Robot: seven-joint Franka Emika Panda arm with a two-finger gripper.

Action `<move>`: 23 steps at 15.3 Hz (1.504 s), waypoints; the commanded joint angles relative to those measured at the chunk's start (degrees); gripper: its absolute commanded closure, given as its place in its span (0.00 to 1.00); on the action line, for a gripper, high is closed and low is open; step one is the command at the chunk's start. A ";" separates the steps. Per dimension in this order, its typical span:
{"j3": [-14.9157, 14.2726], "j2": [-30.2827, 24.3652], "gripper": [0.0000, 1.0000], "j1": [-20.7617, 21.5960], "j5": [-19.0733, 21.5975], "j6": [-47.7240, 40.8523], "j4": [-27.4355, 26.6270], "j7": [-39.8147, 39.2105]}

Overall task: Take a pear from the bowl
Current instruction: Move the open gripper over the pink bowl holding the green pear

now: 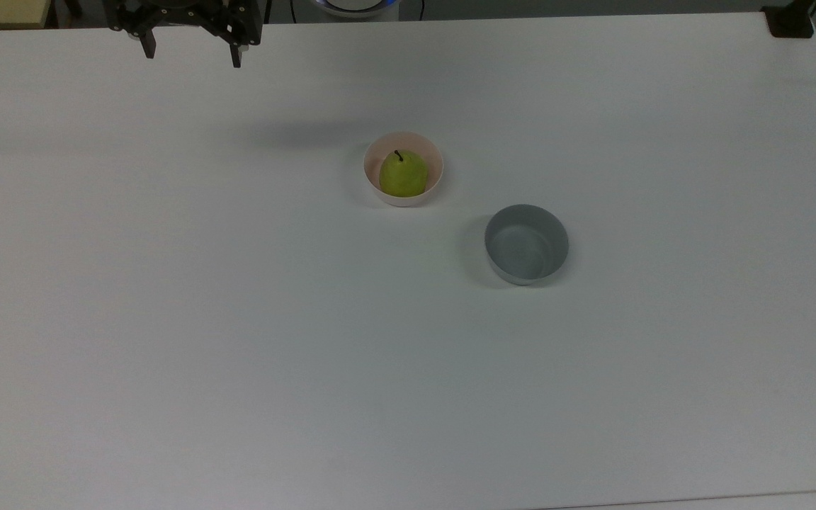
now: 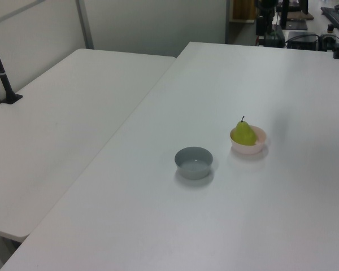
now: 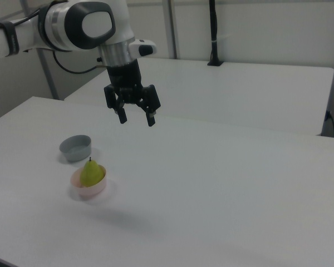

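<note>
A yellow-green pear [image 1: 403, 174] [image 2: 244, 133] [image 3: 92, 173] with a short dark stem stands upright in the pale pink bowl [image 1: 435, 157] [image 2: 259, 144] [image 3: 88, 191] near the middle of the white table. My gripper [image 1: 191, 58] [image 3: 136, 119] hangs open and empty high above the table, at the top left of the top view, far from the bowl. In the right view it is above and to the right of the pear, its two black fingers spread and pointing down.
An empty grey bowl [image 1: 526, 244] [image 2: 194, 162] [image 3: 75, 148] sits close to the pink one. A second white table [image 2: 62, 113] adjoins this one. A black post [image 3: 213, 33] [image 2: 1, 68] stands on that table, and a black mount [image 1: 790, 21] is at the table corner.
</note>
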 commanded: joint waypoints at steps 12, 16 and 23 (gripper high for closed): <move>-0.23 -0.22 0.00 0.57 2.45 -2.38 0.30 -0.10; 0.38 0.22 0.00 1.96 4.57 -2.29 0.56 -0.28; 0.29 0.57 0.00 13.29 4.57 -3.52 0.39 -0.19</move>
